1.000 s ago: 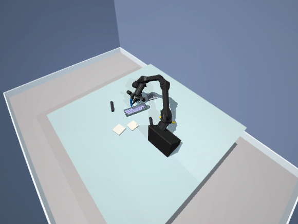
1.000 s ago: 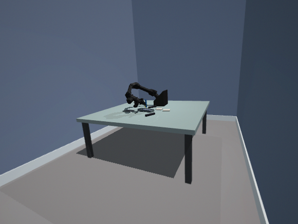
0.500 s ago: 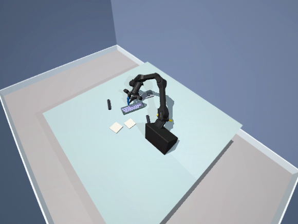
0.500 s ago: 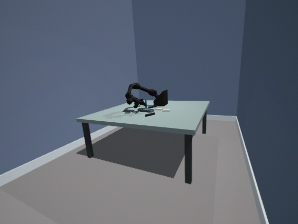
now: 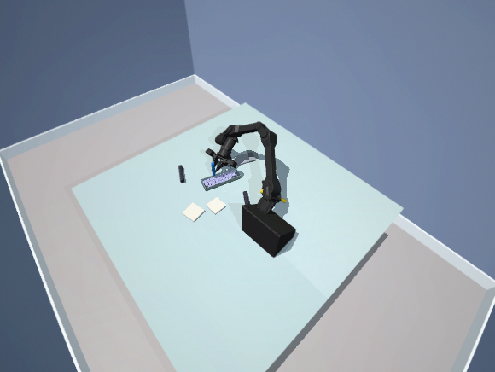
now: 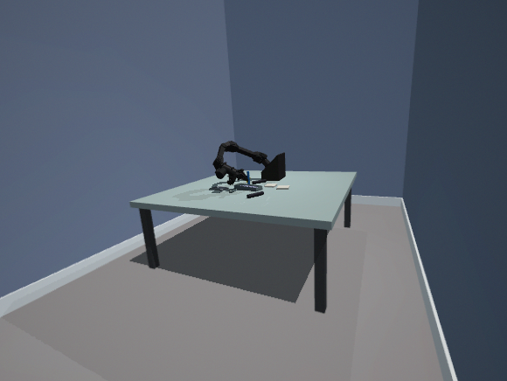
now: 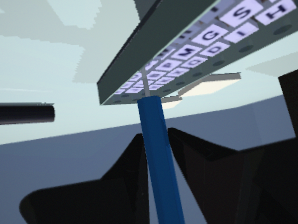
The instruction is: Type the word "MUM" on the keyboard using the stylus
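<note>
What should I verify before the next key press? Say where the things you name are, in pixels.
1. Stylus (image 5: pixel 213 169) (image 6: pixel 248 178) (image 7: pixel 161 160) held in the gripper (image 5: pixel 216 170) (image 6: pixel 247 181) (image 7: pixel 155 136): ok.
2. Stylus tip toward the keyboard (image 5: pixel 221 179) (image 6: pixel 248 187) (image 7: pixel 122 67): ok.
3. M key (image 7: pixel 186 52) readable in the wrist view: ok.
4. Tip lined up over M: cannot tell.
5. Tip touching a key: cannot tell.
6. Cream squares (image 5: pixel 194 212) (image 5: pixel 216 205) (image 6: pixel 283 187) (image 6: pixel 270 185) (image 7: pixel 212 86) off the keyboard: ok.

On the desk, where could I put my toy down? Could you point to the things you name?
Maybe between the two cream squares (image 5: pixel 194 212) (image 5: pixel 216 205) and the desk's (image 5: pixel 179 299) near edge in the top view. It's crowded around the keyboard (image 5: pixel 205 186), where the gripper (image 5: pixel 214 170) holds the blue stylus (image 5: pixel 212 168).
</note>
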Tool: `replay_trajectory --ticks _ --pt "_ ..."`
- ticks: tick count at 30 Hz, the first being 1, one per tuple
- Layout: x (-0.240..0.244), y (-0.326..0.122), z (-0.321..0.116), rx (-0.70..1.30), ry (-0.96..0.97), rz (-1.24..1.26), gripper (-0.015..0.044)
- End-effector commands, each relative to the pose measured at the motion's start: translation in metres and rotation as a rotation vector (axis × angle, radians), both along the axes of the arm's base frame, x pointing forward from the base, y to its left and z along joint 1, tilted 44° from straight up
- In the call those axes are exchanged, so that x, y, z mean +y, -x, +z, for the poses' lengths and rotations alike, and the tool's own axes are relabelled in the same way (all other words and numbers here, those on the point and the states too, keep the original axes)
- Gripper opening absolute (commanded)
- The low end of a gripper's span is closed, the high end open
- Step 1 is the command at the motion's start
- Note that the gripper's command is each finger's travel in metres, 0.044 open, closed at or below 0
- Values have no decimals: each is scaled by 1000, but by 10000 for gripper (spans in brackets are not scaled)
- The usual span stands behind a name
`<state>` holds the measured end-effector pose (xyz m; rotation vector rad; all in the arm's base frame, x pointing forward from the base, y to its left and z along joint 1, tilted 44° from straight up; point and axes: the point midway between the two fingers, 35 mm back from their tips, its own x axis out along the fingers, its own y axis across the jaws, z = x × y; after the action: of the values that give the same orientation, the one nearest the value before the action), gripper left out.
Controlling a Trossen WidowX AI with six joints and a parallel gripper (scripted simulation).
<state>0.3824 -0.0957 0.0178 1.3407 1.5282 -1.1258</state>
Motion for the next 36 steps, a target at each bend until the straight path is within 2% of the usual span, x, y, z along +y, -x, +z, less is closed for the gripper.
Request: replay_trajectory --ticks 1,12,20,25,36 --pt "-2 0 -2 -2 4 5 81" --pt "-1 0 -1 -3 4 5 81" --pt "25 0 26 -3 2 5 81" --pt "24 -1 24 -6 6 14 84" --pt "24 -1 24 -6 6 14 11"
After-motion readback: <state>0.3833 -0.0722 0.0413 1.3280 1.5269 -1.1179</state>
